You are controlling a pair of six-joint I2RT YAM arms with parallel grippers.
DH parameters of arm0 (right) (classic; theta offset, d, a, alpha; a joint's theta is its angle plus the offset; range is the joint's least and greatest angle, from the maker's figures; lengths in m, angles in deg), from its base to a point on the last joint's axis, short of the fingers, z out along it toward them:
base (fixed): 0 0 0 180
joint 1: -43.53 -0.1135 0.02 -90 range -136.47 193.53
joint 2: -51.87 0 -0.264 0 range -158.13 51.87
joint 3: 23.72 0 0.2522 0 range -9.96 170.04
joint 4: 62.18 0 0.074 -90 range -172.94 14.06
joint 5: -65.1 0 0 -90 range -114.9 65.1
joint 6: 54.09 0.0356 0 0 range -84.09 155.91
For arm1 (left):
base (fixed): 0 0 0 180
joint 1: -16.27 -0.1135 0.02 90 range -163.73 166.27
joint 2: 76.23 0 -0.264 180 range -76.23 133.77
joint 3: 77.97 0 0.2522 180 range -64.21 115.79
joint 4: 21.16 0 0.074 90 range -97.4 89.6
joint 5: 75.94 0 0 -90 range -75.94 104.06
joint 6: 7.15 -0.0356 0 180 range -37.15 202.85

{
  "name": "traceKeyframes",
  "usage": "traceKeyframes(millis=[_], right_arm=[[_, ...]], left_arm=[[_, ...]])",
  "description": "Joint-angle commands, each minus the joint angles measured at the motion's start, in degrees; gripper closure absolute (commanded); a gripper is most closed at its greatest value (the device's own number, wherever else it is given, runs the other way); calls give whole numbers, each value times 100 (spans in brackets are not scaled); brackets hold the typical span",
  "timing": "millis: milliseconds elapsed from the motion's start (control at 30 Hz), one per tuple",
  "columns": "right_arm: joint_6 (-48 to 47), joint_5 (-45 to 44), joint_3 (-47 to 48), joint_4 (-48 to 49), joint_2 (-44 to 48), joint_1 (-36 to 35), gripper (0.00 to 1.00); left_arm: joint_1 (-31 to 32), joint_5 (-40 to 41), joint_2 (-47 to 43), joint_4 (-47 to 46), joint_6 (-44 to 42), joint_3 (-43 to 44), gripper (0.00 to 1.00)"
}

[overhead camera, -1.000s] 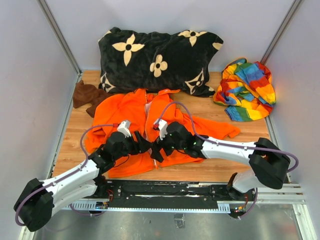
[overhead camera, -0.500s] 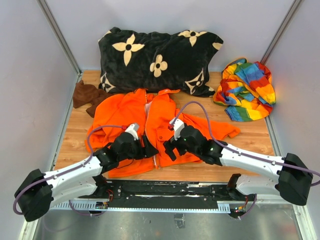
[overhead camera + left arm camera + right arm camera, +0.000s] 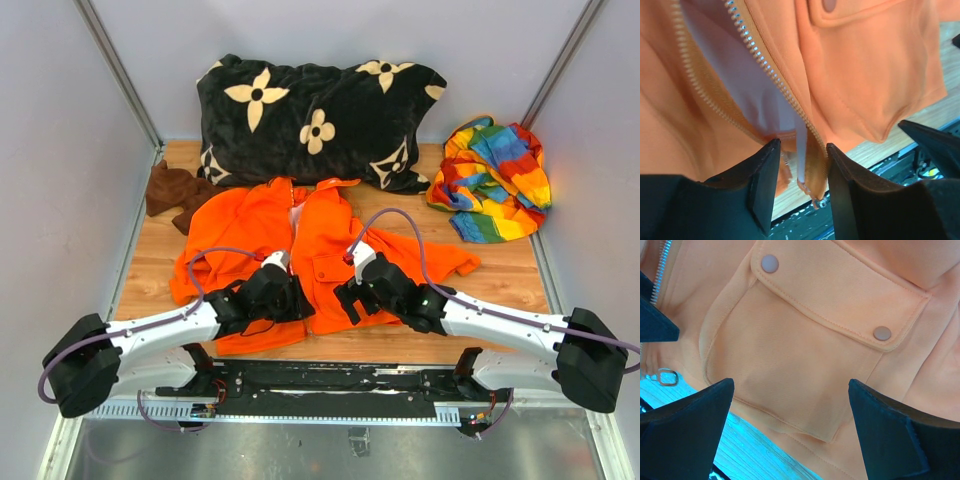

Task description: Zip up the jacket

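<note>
Top view, near edge of counter [image 3: 150, 270]. The left gripper [image 3: 300, 303] has slid toward 6 o'clock over the last second and now sits at the jacket's near hem, at the foot of the open front. Its jaws have narrowed from wide to roughly half. In the left wrist view, the left gripper [image 3: 802, 150] straddles the lower end of the zipper [image 3: 765, 65], with the pale tape and one row of teeth between the fingers. Some gap shows on either side, so I judge it closing and not yet clamped. The right gripper [image 3: 345, 300] has backed off from the centre line toward 4 o'clock. In its own view the right gripper [image 3: 790, 385] hangs wide open and holds nothing. It is over the patch pocket [image 3: 805, 365], and a small metal loop [image 3: 667, 376], possibly the zipper pull, lies near the hem at 9 o'clock. The jacket [image 3: 250, 225] lies flat mid-counter, collar toward 12 o'clock. The front is unzipped, with pink lining showing along the split. Meaning: the left side appears set to anchor the zipper base, while the right is free and still needs to find the pull. No teeth appear joined yet. Beyond, at 12 o'clock, lies the black flowered pillow [image 3: 320, 110]. The brown cloth [image 3: 175, 190] is at 10 o'clock and the rainbow cloth [image 3: 495, 180] at 2 o'clock, and neither has moved.
</note>
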Motion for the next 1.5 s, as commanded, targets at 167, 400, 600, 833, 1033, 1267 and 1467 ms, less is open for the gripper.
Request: traceKeyframes(millis=[167, 400, 600, 833, 1033, 1267, 1467], right_arm=[[97, -166, -87, 15, 108, 52, 2], [128, -1, -41, 51, 36, 47, 2], [99, 243, -90, 201, 91, 54, 2], [22, 694, -62, 186, 268, 196, 1], [21, 1276, -152, 295, 729, 390, 5], [296, 1914, -336, 531, 1279, 434, 23], [730, 2754, -865, 1589, 1245, 425, 36]], left_arm=[[59, 205, -555, 283, 12, -112, 61], [59, -210, -195, -133, 44, -209, 63], [59, -174, -388, -144, 21, -308, 71], [59, -420, -1040, -909, -202, -499, 91], [55, -367, -1271, -1669, -206, -617, 100], [50, -309, -992, -2716, 41, -697, 100], [50, -398, -755, -3576, 362, -811, 100]])
